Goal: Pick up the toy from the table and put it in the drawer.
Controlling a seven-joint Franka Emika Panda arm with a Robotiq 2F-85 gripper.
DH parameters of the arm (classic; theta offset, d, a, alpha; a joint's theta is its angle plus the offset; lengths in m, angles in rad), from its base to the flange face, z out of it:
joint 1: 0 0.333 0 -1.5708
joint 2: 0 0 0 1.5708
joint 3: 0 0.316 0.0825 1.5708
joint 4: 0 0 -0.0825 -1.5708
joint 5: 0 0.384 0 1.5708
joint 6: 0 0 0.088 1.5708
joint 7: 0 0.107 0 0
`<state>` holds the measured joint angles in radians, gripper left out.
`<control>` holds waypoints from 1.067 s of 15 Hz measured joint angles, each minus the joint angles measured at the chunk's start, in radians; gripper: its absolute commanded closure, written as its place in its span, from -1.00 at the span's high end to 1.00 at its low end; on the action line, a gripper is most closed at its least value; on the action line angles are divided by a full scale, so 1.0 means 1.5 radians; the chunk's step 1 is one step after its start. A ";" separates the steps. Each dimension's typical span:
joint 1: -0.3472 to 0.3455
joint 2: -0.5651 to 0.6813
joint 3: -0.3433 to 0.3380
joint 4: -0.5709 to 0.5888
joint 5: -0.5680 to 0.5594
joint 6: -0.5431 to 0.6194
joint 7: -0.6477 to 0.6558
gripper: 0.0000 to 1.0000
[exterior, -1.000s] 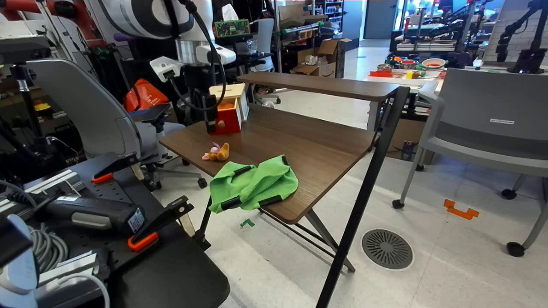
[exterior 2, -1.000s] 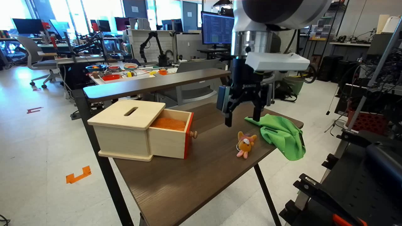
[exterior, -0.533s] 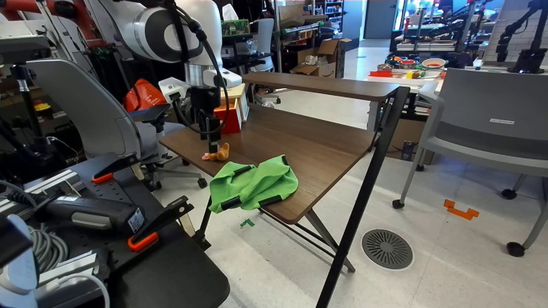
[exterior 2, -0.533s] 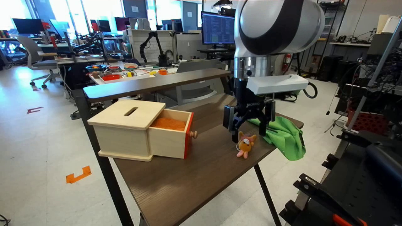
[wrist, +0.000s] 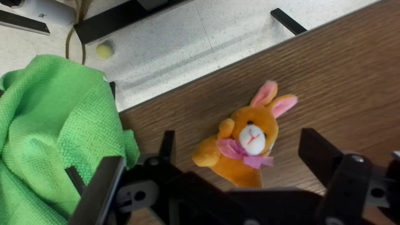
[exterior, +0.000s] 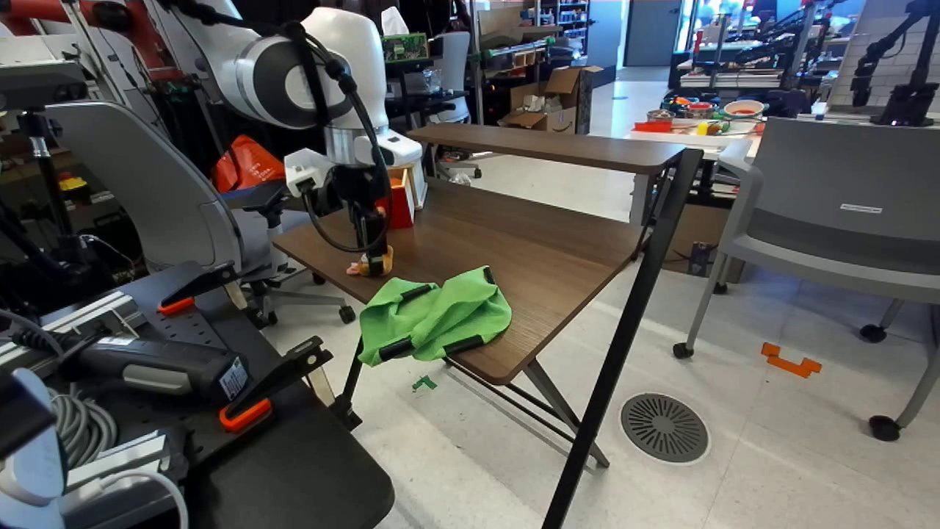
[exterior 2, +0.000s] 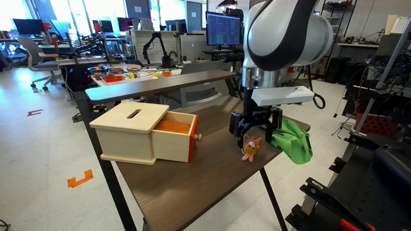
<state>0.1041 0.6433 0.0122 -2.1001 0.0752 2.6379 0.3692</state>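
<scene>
Spread wide, a gripper (exterior 2: pixel 254 142) straddles a plush rabbit toy (wrist: pixel 254 125) lying close to the edge of a wood-grained table (exterior 2: pixel 192 192), gaps showing on both sides in the wrist view. The toy has a white muzzle, pink-lined ears and a sheer pink bow (wrist: pixel 230 148). In an exterior view, a crumpled, woven green cloth (exterior 2: pixel 290 144) sits to the right, draped over the same edge. To the left, across a stretch of table, stands a pale wooden box (exterior 2: pixel 120 141), its drawer (exterior 2: pixel 170 146) pulled partway out toward the right, orange inside, with a red front and round knob (exterior 2: pixel 198 138). A shelf (exterior 2: pixel 160 85) runs above the table's far side.
</scene>
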 measured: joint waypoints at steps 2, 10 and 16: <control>0.000 0.008 0.003 0.001 0.013 0.028 -0.001 0.31; -0.012 0.028 0.017 0.009 0.036 0.047 -0.015 -0.90; -0.018 0.008 0.032 0.018 0.058 0.050 -0.028 -0.92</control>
<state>0.0764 0.6556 0.0610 -2.0736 0.1625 2.7122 0.3265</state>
